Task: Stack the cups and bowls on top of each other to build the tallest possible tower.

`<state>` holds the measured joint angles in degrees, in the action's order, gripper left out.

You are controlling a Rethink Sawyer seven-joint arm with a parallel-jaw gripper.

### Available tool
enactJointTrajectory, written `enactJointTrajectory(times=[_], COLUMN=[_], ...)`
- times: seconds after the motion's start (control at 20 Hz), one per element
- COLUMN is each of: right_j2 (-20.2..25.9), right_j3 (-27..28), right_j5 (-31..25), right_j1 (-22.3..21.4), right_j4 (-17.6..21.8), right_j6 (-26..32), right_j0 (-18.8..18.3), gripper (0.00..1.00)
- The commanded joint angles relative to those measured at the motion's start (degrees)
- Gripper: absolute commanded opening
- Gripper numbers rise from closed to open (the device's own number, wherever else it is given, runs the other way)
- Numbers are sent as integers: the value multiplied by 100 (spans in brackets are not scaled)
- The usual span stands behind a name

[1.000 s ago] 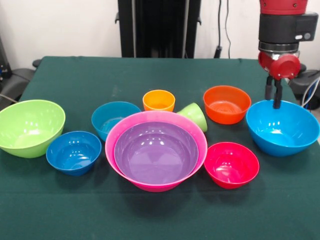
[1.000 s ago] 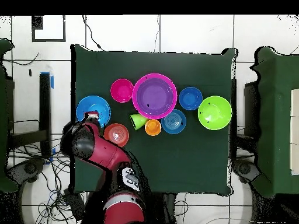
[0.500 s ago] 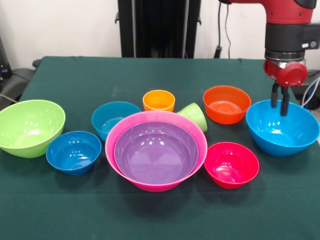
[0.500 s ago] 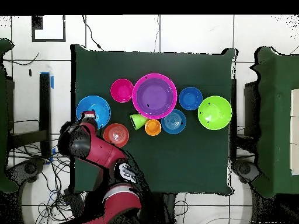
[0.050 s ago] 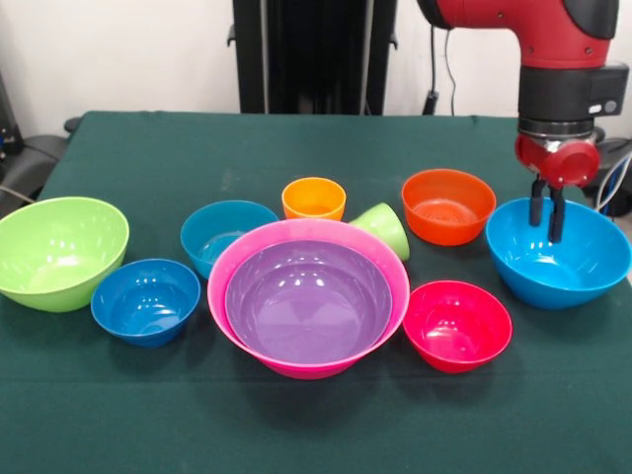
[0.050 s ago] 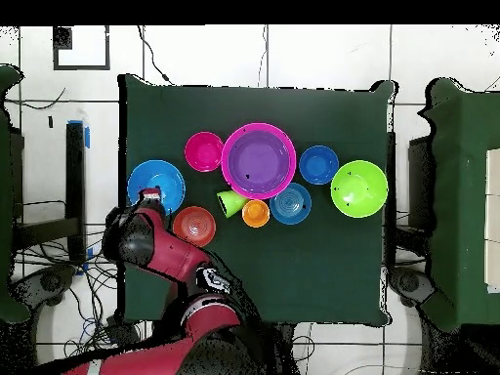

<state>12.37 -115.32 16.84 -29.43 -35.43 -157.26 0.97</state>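
Nearest of all, at the front middle of the dark green table point(image 5: 118, 415), the big pink bowl point(image 5: 308, 363) is seen with the purple bowl point(image 5: 308, 301) nested inside it, and this pair is taken as the landmark for the rest. Just beside the pink bowl on its right, the red-pink bowl point(image 5: 457, 325) is set upright on the cloth; just beside it on the left, the dark blue bowl point(image 5: 145, 301) is placed, and farther left again the large lime green bowl point(image 5: 61, 252) is found near the table's edge. Behind the pink bowl's left shoulder the teal bowl point(image 5: 227, 235) is seen, its rim partly hidden by the pink rim. Directly behind the pink bowl the orange cup point(image 5: 314, 198) is stood upright, and next to it the lime green cup point(image 5: 383, 229) is laid tilted on its side, close against the pink rim. Farther back and to the right of the pink bowl the orange bowl point(image 5: 448, 205) is placed, with the large sky blue bowl point(image 5: 559, 255) beside it toward the table's right edge. Over the sky blue bowl's far rim the gripper point(image 5: 546, 232) is held, its two dark fingers point(image 5: 558, 215) hanging close together with only a narrow gap between them and nothing pinched, their tips shown inside the bowl's opening; whether the rim is touched cannot be told
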Motion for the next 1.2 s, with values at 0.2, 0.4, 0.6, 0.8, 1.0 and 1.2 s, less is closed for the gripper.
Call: enactJointTrajectory(times=[0.2,0.4,0.6,0.8,1.0,1.2], right_j2=[233,166,298,379,387,445], right_j3=[-252,-430,-524,-591,-613,-643], right_j5=[-430,-699,-594,-601,-635,-609], right_j1=[-332,-583,-573,-632,-679,-669], right_j4=[-240,-370,-308,-379,-488,-473], right_j6=[-1155,-1166,-1307,-1438,-1480,-1488], right_j0=[50,117,88,144,234,234], gripper=[100,100,100,100,100,100])
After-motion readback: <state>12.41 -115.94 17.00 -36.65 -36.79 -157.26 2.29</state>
